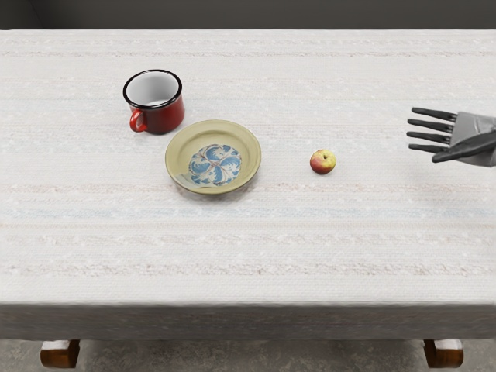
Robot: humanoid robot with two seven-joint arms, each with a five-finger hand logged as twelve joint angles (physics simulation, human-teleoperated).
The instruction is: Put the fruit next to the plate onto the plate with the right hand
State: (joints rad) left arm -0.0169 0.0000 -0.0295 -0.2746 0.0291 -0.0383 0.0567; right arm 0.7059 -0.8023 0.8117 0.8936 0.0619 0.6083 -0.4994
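Left arm isn't in shot. Far left on the surface (248, 256) is a red mug (154, 101), upright, handle facing the camera side. It sits just behind the plate's rim, close to it or touching, hard to say which. It has no role in the task and looks like a distractor, but it narrows the space behind the plate, so approach from the right. The plate (177, 147) is yellowish with a blue pattern in the centre. It lies flat with nothing on it, so the drop zone is free. To its right, with a clear gap, the apple (322, 161) is small, red-yellow and resting on the surface. It's the only fruit here, so it's the target, and it's not on the plate yet. At the far right edge is the right hand (446, 138), well apart from the apple. The fingers (430, 124) are straight, spread and pointing left, with the thumb (463, 151) below them. It's holding nothing. My read is that this is a pre-reach pose, with the hand opened early so it can close around the apple on arrival. The grasp hasn't started. Round fruit rolls if nudged sideways, so I'd wrap it from above or the side rather than push. After that it's a short carry left to the plate, and the mug is no obstacle on that path.
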